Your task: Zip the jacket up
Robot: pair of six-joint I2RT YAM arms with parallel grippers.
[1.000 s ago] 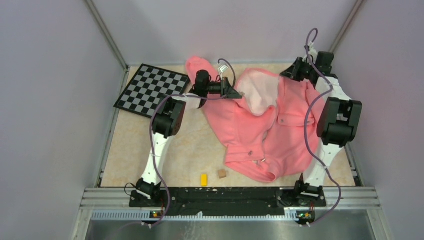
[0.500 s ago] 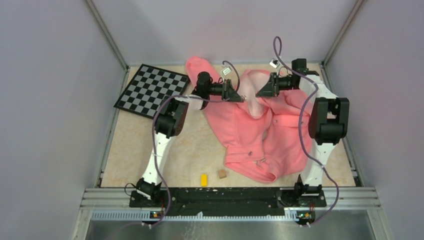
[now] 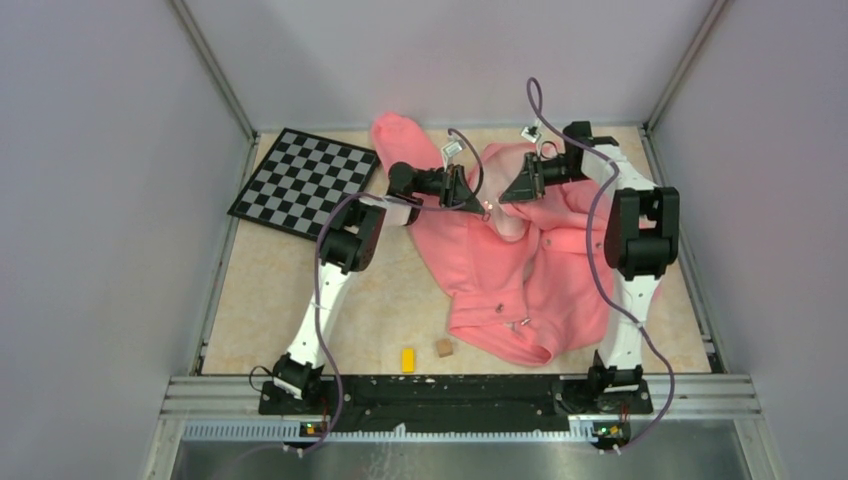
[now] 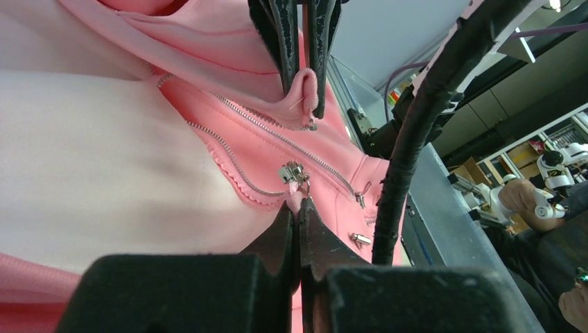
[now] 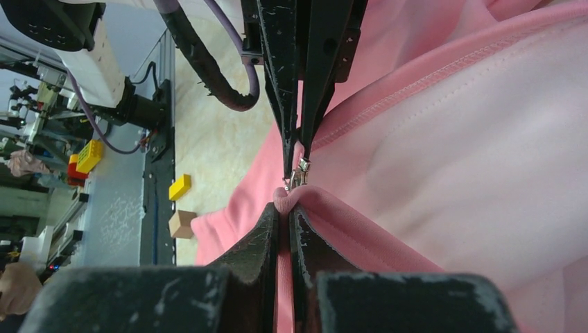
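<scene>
1. Salmon-pink soft fleece jacket [image 3: 520, 285] lies crumpled on the beige speckled tabletop [image 3: 270, 290]. It covers the middle and right of the table, with one sleeve end [image 3: 395, 130] bunched at the far edge and the hem near the arm bases.
2. Its paler pink lining [image 4: 104, 152] shows where the front lies open, at the far middle of the garment.
3. The left gripper [image 4: 298, 208] is clenched on a thin edge of pink fabric just beneath the small metal zipper slider [image 4: 293, 172]. Its jaws are pressed together, with the cloth pinched at the very tips.
4. The right gripper [image 5: 284, 202] is likewise clamped tight on a fold of the jacket's front edge, and the fleece bulges out between its fingers.
5. Both grippers point at each other with their tips close together and the slider between them. In the top view they meet over the open front.
6. Light zipper teeth [image 4: 229, 156] run along a scalloped edge away from the slider, and a second row lies apart from it.
7. A black-and-white checkerboard [image 3: 303, 180] sits at the far left, apart from the jacket.
8. A small yellow block [image 3: 408, 359] and a tan wooden cube [image 3: 443, 347] rest near each other by the near edge, left of the hem.
</scene>
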